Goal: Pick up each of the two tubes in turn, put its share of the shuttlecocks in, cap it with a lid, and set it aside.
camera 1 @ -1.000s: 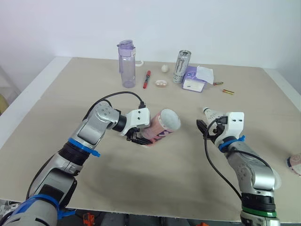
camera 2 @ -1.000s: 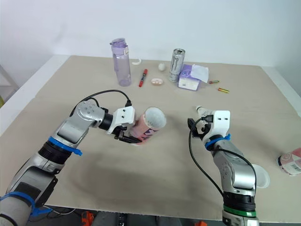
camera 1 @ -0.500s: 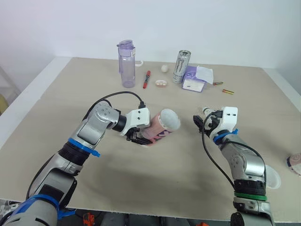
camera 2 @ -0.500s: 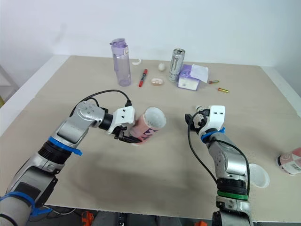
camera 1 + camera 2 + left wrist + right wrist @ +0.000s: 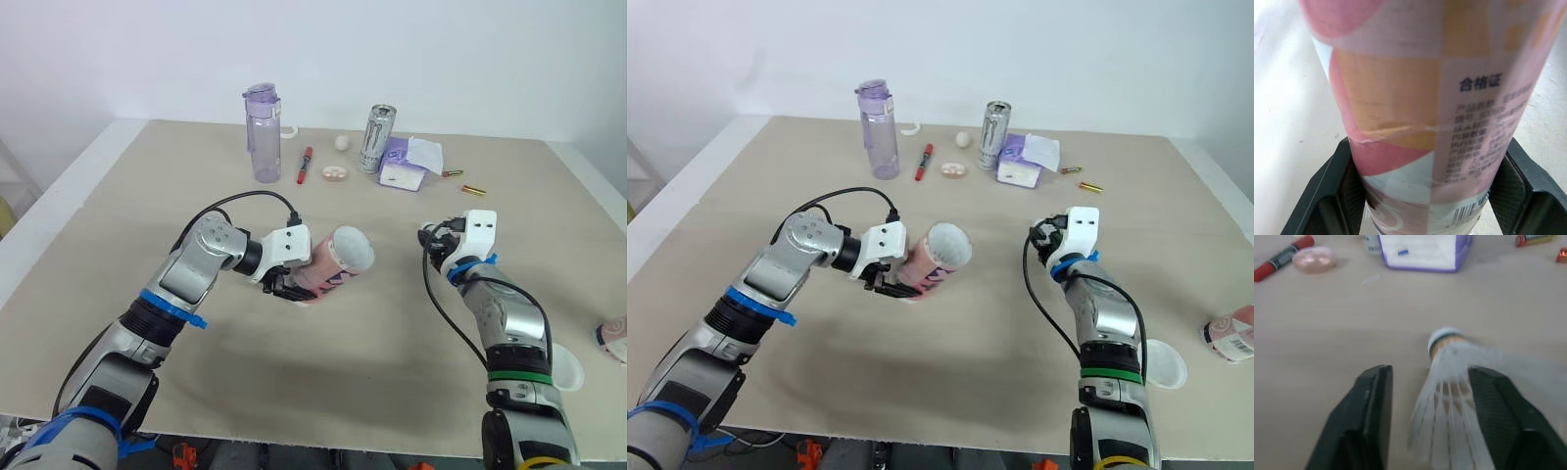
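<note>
Since a second ago the right gripper (image 5: pixel 1430 378) has swung a little forward over the table (image 5: pixel 147 215). Its fingers are closing around a shuttlecock's feathers, the cork end pointing away from the wrist. The left gripper (image 5: pixel 287 286) stays pressed on both sides of the pink tube (image 5: pixel 338 259), which is held tilted, its white round end turned toward the right arm. A second tube (image 5: pixel 1232 333) lies at the table's right edge, with a white lid (image 5: pixel 1164 362) near it.
</note>
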{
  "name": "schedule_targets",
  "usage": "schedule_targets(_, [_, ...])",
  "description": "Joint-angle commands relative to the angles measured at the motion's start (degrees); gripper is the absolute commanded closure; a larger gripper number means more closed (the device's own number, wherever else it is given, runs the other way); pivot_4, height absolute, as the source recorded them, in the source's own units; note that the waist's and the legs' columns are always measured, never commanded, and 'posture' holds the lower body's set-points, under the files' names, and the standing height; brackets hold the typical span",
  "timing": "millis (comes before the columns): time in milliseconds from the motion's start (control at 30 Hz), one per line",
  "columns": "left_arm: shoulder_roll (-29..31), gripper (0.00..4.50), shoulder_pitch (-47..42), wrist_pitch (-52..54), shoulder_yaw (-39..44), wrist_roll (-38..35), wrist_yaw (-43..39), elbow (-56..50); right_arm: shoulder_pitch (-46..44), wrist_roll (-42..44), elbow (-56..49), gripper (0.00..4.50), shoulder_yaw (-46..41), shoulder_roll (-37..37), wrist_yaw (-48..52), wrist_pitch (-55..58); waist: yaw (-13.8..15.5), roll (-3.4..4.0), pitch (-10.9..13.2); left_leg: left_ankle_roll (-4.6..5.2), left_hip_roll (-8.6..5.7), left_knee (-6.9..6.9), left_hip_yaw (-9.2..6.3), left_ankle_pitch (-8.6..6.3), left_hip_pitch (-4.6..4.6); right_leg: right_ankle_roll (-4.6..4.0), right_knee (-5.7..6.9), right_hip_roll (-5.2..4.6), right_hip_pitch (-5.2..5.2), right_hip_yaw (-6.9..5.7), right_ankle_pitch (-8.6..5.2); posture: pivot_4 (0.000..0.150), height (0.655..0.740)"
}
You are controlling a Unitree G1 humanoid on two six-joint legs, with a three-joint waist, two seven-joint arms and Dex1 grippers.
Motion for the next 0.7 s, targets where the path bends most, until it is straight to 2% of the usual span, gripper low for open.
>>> schedule_targets(33, [0.2,1.38,0.9,0.5,-1.3,1.0,1.1,0.4,-2.8,-1.0,3.4,4.44,-1.0,-1.4,0.7,-4.0,0.0,0.0,0.0,0.0,0.0,0.0,0.0,0.0,0.0,0.0,0.0,0.0,0.0,0.0,0.0,0.15,0.74])
schedule_targets(167, [0.3,1.38,0.9,0.4,-1.2,1.1,1.2,0.5,-2.8,-1.9,4.2,4.44,-0.4,-2.2,1.9,-5.9,0.0,0.0,0.0,0.0,-0.01,0.0,0.01,0.0,-0.01,0.0,0.0,0.0,0.0,0.02,0.0,0.15,0.74])
schedule_targets(267, [0.3,1.38,0.8,0.3,-1.3,1.1,1.1,0.6,-1.7,-2.9,-0.1,4.44,1.0,-4.5,5.2,-7.2,0.0,0.03,0.0,0.0,-0.02,0.0,0.0,0.0,-0.01,0.01,0.0,-0.01,0.0,0.02,0.0,0.15,0.74])
schedule_targets(467, [0.3,1.38,0.3,-0.4,-1.2,0.8,0.7,1.6,0.4,-3.2,-17.3,4.44,4.6,-19.7,26.1,-16.7,0.1,0.24,0.1,0.0,-0.15,-0.01,-0.01,0.0,-0.07,0.18,0.0,-0.06,-0.03,0.07,-0.08,0.15,0.74])
schedule_targets(533, [0.2,1.38,0.0,-0.6,-1.1,0.7,0.6,2.0,-0.5,-0.3,-23.8,4.44,5.3,-25.9,37.3,-22.5,0.0,0.21,0.1,0.0,-0.17,-0.03,-0.01,0.0,-0.05,0.23,-0.02,-0.08,-0.01,0.08,-0.1,0.15,0.74])
schedule_targets(600, [0.1,1.38,-0.1,-0.8,-1.1,0.7,0.4,2.3,-1.0,1.6,-28.4,4.44,6.4,-29.7,44.8,-25.8,0.1,0.19,0.1,0.0,-0.09,-0.06,-0.01,0.0,0.08,0.19,-0.03,0.0,0.09,0.08,-0.1,0.15,0.74])
schedule_targets(700, [0.0,1.38,-0.4,-1.0,-1.1,0.6,0.3,2.9,-0.9,3.2,-32.9,4.44,8.1,-32.4,50.7,-28.0,0.1,0.17,0.1,0.0,-0.05,-0.06,-0.02,0.0,0.08,0.13,-0.03,0.01,0.1,0.04,-0.11,0.15,0.74])
